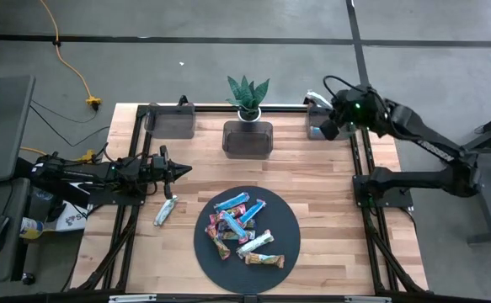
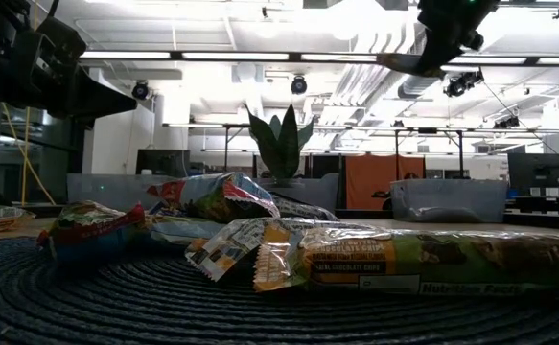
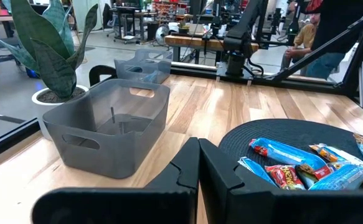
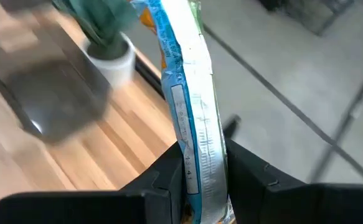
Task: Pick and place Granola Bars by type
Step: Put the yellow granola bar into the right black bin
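Several granola bars (image 1: 243,227) lie heaped on the round dark mat (image 1: 289,220), and the low view shows them close up (image 2: 375,257). One silver-green bar (image 1: 166,210) lies flat on the wood left of the mat. My right gripper (image 1: 324,128) hangs above the far right bin (image 1: 316,108), shut on a blue and silver bar (image 4: 190,106). My left gripper (image 1: 182,169) waits shut and level at the table's left, with nothing in it (image 3: 198,168). My right gripper pinches the blue and silver bar between its two fingers (image 4: 246,171), one on each flat face near one end (image 4: 201,177). The bar stands on edge and runs out ahead along the fingers. It is lifted clear of everything, and the fingers slant downward.
Three clear grey bins stand along the far side: left (image 1: 171,120), middle (image 1: 248,139) and right. A potted plant (image 1: 248,97) stands behind the middle bin. Bare wood lies between the mat and the bins. A person (image 3: 330,37) is in the room beyond the table.
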You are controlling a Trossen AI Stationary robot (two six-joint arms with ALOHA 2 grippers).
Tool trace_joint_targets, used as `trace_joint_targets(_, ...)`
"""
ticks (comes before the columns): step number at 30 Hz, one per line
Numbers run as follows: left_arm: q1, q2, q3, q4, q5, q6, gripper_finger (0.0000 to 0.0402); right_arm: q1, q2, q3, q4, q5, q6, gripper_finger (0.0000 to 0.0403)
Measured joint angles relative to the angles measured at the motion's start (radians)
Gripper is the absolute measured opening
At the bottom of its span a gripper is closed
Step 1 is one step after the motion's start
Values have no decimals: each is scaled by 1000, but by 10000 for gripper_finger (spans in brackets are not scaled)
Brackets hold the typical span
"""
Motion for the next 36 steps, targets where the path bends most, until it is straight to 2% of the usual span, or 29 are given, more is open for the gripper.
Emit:
trace_joint_targets(5,0,0,0,0,0,0,1,-53,140,141,-160,42,-114,87)
trace_joint_targets(11,0,0,0,0,0,0,1,-117,282,220,-273,89,-253,87)
trace_joint_targets(22,0,0,0,0,0,0,1,-199,478,220,-425,131,-404,87)
trace_joint_targets(26,0,0,0,0,0,0,1,-222,536,220,-438,154,-424,87)
trace_joint_targets(36,0,0,0,0,0,0,1,-300,637,219,-444,136,-463,87)
